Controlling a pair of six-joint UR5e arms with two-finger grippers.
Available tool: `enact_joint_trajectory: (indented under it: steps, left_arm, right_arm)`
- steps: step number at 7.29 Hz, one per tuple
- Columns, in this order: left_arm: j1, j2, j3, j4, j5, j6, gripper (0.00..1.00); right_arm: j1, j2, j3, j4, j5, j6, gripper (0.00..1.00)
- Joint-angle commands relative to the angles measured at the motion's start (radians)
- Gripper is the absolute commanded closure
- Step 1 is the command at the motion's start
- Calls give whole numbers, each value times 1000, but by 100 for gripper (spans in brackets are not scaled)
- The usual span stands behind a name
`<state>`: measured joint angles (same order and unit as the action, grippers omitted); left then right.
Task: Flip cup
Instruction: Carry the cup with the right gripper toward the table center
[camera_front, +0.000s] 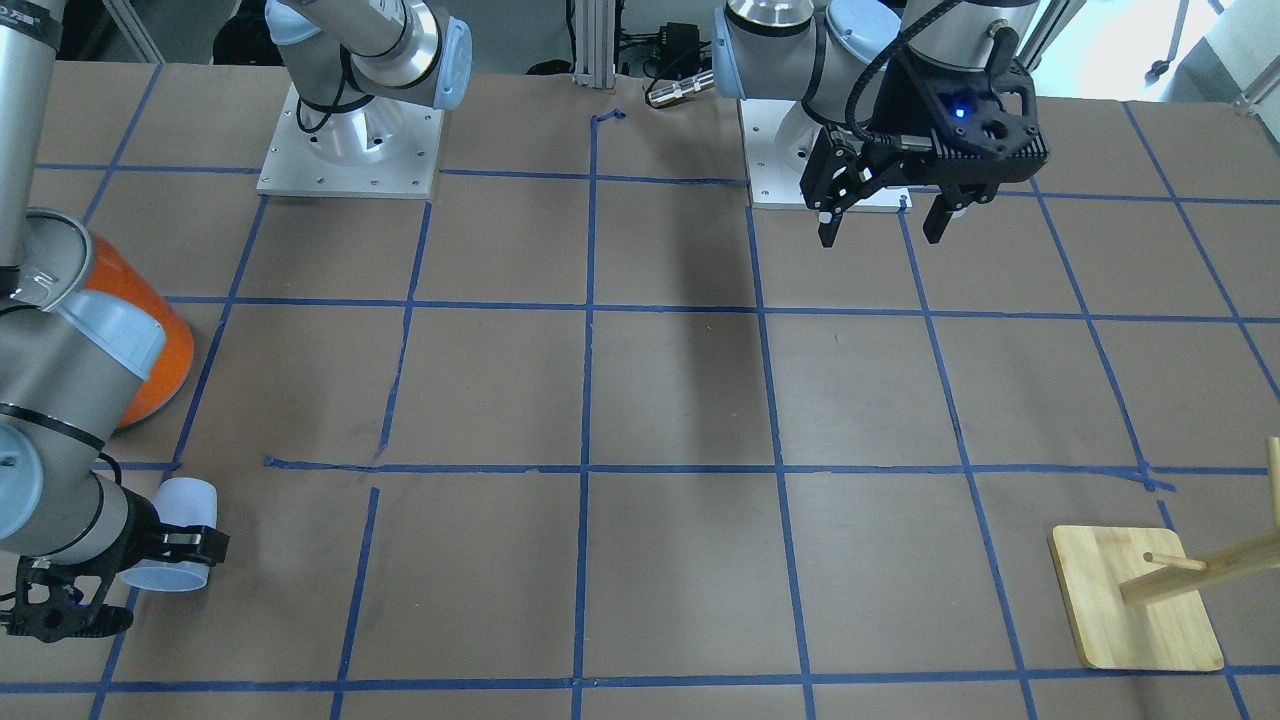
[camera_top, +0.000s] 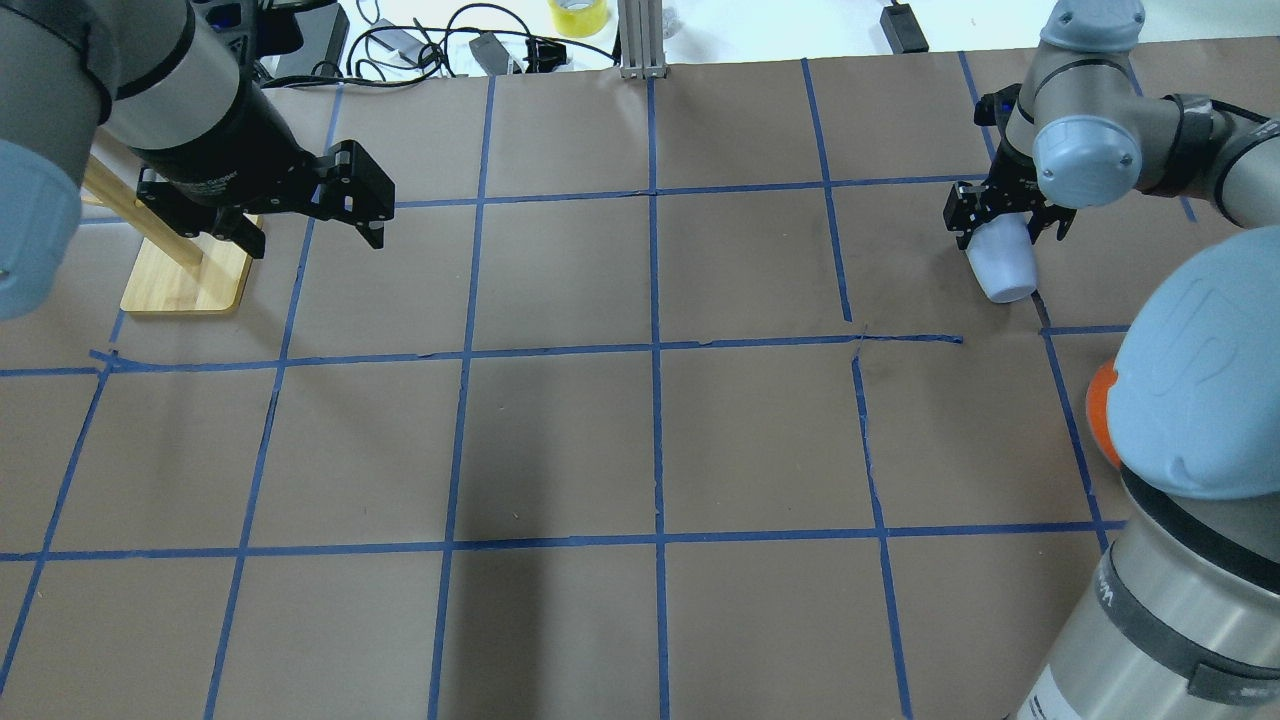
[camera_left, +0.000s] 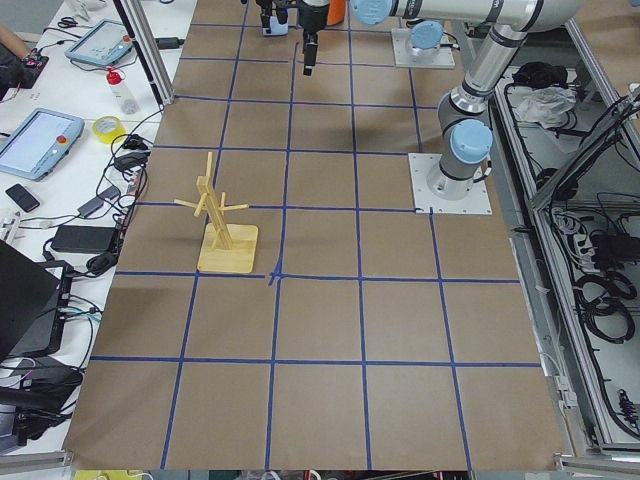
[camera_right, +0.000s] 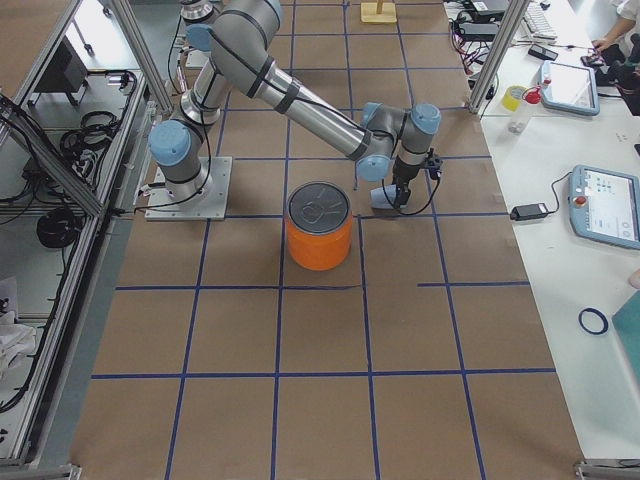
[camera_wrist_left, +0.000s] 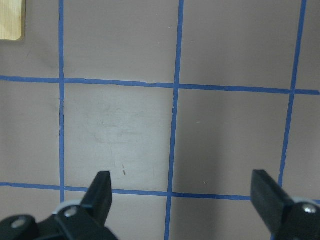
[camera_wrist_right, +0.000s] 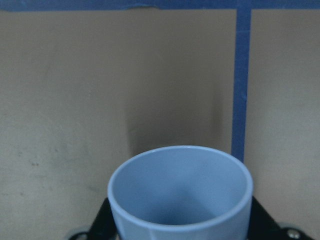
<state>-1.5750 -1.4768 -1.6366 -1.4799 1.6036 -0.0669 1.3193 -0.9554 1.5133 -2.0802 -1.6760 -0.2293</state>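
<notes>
The right hand (camera_top: 1003, 232) is closing around the tilted pale blue cup (camera_top: 1002, 268); its smooth taper could slip free mid-turn and roll across the bench (camera_top: 640, 430). The left hand (camera_front: 882, 233) gapes empty.

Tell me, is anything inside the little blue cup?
The right wrist view looks into the cup: only smooth blue wall, nothing in it. Its near rim hides the lowest part.
</notes>
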Motion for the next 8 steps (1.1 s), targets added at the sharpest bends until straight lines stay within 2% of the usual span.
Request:
enact_joint_trajectory:
  steps: [1,2,3,5,7,8]
  left_arm:
    - [9,3,-3,-31,-8,-1,0]
    - [9,-2,-6,-40,-7,-14,0]
    - [12,-7,-6,-40,1,-14,0]
    - [12,-5,-8,-42,1,-8,0]
    - [13,-14,-9,-53,-7,-11,0]
    - [39,-20,-12,-45,-11,1,0]
  right_arm:
    - [4,-31,-19,11,15,-84,76]
    - [30,-107,-7,28,30,-120,81]
    - [119,-167,-8,63,60,-163,85]
    - [324,-174,-5,37,73,-304,92]
    - [510,-155,-5,2,75,-315,92]
    - [571,-132,-4,-26,74,-365,96]
